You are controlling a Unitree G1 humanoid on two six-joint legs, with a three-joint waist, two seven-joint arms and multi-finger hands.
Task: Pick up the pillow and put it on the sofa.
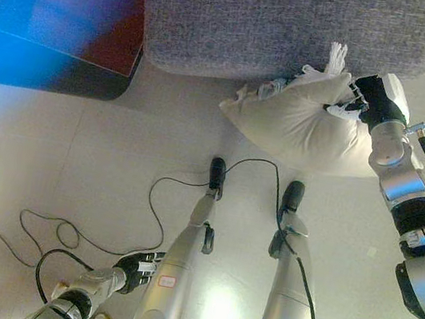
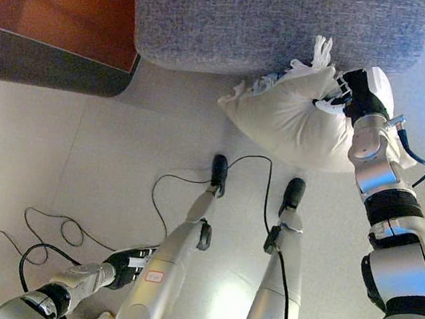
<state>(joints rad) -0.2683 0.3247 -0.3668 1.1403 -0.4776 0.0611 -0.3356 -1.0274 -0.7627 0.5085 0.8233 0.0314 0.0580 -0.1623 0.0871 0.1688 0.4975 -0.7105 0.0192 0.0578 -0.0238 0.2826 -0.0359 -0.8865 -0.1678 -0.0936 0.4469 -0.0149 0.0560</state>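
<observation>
Left eye view. Pillow [image 1: 302, 129]: cream-white, plump, creased, with a ruffled or tasselled edge showing at its far corners. It sits tilted at the near edge of the sofa [image 1: 290, 26], its far end against the seat front and partly overlapping it, its near end over the pale floor [image 1: 48, 174]; whether it touches the floor I cannot tell. Sofa: grey woven fabric, rounded corners, filling the far middle of the scene. Right hand [image 1: 361, 100]: dark, with white tips, fingers curled into the pillow's far right part, bunching the cloth in a pinch. Left hand [image 1: 137, 267]: low at the near left, well apart from the pillow, fingers spread open and holding nothing. Table [image 1: 93, 43]: dark red-brown top with a black rim, at the far left just beside the sofa; much of its surface is hard to read here.

Right eye view. Pillow [image 2: 296, 116]: same tilted pose at the sofa [image 2: 274, 24] front, the white tassel at its far end standing clear against the grey fabric. Right hand [image 2: 351, 92]: grip on the pillow's far right part shows the same. Left hand [image 2: 127, 263]: only partly seen, fingers less plain than in the other view. Table [image 2: 59, 6]: its top reads clearly as orange-brown wood with a dark raised border along the near side.
</observation>
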